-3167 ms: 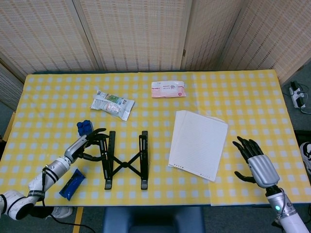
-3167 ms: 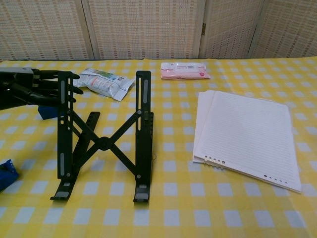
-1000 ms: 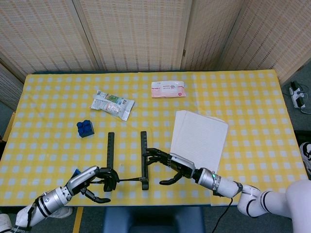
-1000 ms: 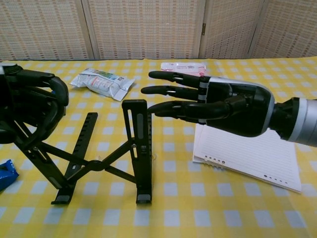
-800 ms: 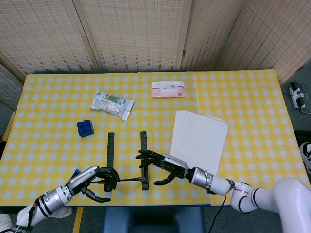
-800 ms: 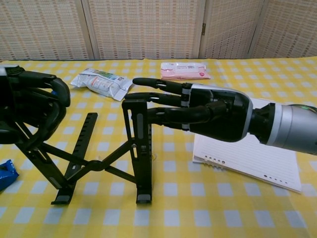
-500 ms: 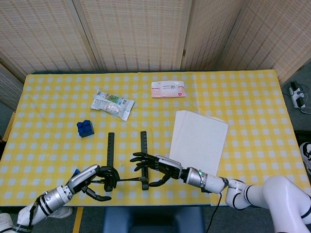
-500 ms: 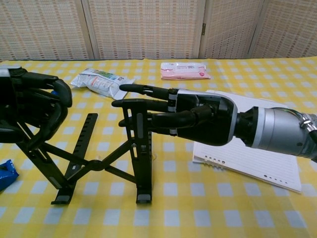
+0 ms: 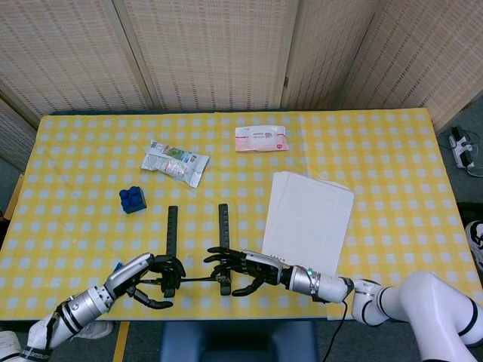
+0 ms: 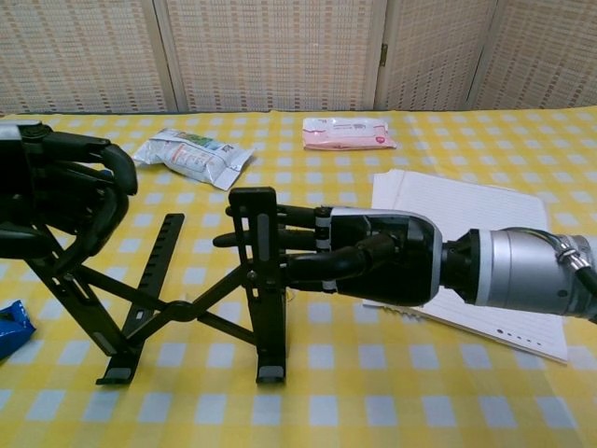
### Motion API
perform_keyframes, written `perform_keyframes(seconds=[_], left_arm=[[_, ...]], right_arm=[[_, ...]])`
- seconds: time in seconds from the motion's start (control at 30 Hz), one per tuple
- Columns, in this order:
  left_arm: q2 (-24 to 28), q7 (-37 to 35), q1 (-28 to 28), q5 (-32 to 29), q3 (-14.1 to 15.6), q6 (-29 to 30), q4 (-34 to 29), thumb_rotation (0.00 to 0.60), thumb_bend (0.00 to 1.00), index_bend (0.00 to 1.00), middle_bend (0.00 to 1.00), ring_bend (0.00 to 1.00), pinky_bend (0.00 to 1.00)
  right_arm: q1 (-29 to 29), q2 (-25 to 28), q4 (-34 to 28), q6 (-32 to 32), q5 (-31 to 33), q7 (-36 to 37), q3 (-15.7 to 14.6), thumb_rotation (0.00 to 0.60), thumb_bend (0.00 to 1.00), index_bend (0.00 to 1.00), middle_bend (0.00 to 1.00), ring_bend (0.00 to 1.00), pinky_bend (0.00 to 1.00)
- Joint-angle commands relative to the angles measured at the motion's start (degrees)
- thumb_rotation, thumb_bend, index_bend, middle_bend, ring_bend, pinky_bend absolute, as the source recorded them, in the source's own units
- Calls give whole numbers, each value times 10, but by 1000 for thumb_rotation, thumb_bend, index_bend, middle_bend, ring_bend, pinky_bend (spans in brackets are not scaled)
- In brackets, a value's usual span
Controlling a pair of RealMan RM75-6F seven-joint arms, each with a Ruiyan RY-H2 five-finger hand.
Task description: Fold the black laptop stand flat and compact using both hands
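Black stand (image 10: 187,280): left hand (image 10: 61,201) fingers curled round rail; right hand (image 10: 373,261) fingers behind other rail.

Backdrop: you face a row of folding screen panels (image 9: 211,53) in pale woven cane, with dark seams between them — in the chest view the same panels (image 10: 270,51) fill the top of the frame.
Table: your work surface is a long table under a yellow-and-white checked tablecloth (image 9: 377,151), its far edge just beside the foot of the screens.
Floor: grey floor (image 9: 472,124) shows past the table's end on your right — a white power strip with cables (image 9: 462,148) lies there.
Near edge: a blue-grey seat or base (image 9: 234,343) shows below the table's front edge.
Light: even, soft, with faint shadows.
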Motion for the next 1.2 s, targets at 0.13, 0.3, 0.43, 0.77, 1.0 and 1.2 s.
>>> perform_keyframes(seconds=[0.13, 0.3, 0.43, 0.77, 1.0, 1.2], left_arm=[[2, 0, -1, 2, 1, 2, 0, 600, 208, 427, 566, 542, 625], [2, 0, -3, 0, 1, 2, 0, 600, 207, 426, 566, 542, 625], [4, 1, -2, -1, 1, 3, -2, 600, 207, 426, 567, 543, 625], [4, 4, -4, -1, 0, 4, -7, 600, 208, 426, 566, 543, 625], [2, 10, -5, -5, -1, -2, -10, 600, 208, 425, 566, 543, 625], [2, 14, -7, -9, -2, -6, -14, 600, 207, 423, 567, 543, 622]], right_arm=[[1, 1, -7, 8, -1, 31, -17, 600, 250, 0, 127, 214, 53], [3, -3, -2, 11, 2, 56, -26, 600, 249, 0, 127, 213, 53], [1, -3, 4, 15, 5, 65, -32, 600, 250, 0, 127, 212, 53], [-3, 9, 17, 28, -12, 1, -50, 600, 250, 0, 114, 180, 35], [-1, 8, 14, 7, -12, -72, -55, 600, 249, 0, 92, 128, 0], [-5, 4, 7, 12, -5, -81, -52, 600, 249, 0, 89, 126, 0]])
